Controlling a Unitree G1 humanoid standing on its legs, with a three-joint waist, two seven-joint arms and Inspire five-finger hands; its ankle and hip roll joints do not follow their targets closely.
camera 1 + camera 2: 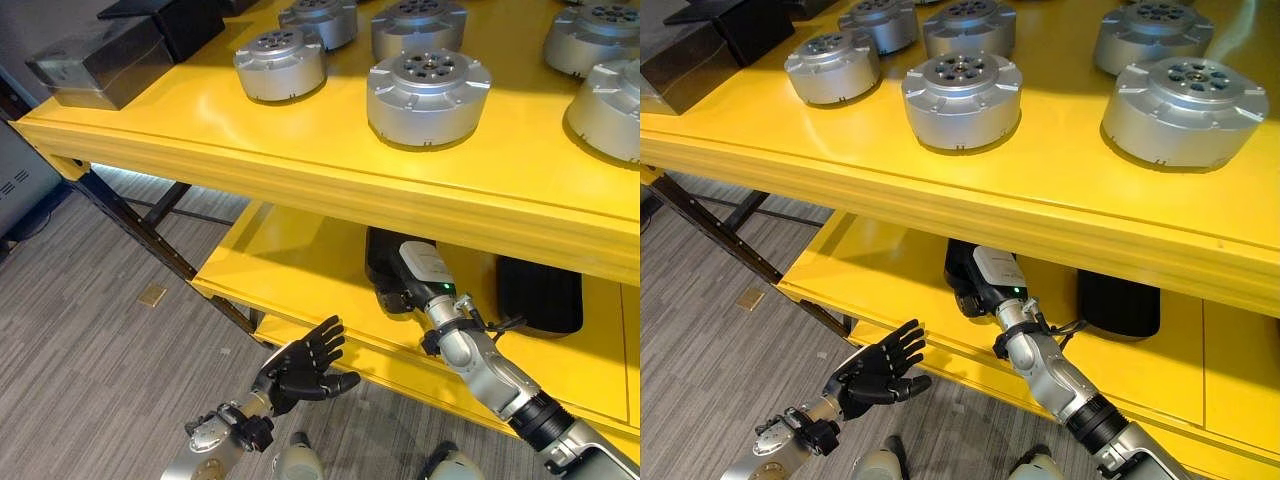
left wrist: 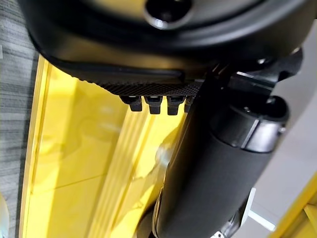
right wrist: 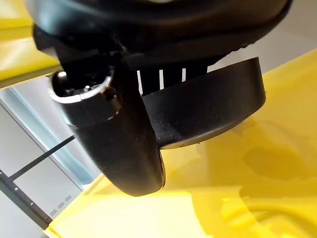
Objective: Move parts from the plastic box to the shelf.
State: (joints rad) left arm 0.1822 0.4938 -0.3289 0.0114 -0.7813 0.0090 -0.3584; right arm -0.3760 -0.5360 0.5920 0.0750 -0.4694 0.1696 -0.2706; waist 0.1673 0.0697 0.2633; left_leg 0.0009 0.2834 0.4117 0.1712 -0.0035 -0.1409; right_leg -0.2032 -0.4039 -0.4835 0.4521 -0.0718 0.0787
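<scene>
My right hand (image 1: 425, 268) reaches in under the top board, onto the yellow lower shelf (image 1: 290, 265). In the right wrist view a black round part (image 3: 208, 109) sits between its thumb (image 3: 119, 144) and its fingers, just over the yellow surface. A second black part (image 1: 540, 295) lies on the lower shelf to the right of that hand. Several silver round parts (image 1: 428, 95) stand on the top shelf. My left hand (image 1: 300, 368) hangs open and empty in front of the lower shelf's edge, palm facing sideways, fingers spread.
Two dark boxes (image 1: 100, 62) stand at the top shelf's far left end. A dark metal frame leg (image 1: 150, 235) slants down to the grey plank floor (image 1: 90, 330) on the left. The top shelf's thick front edge (image 1: 330, 185) overhangs the lower one.
</scene>
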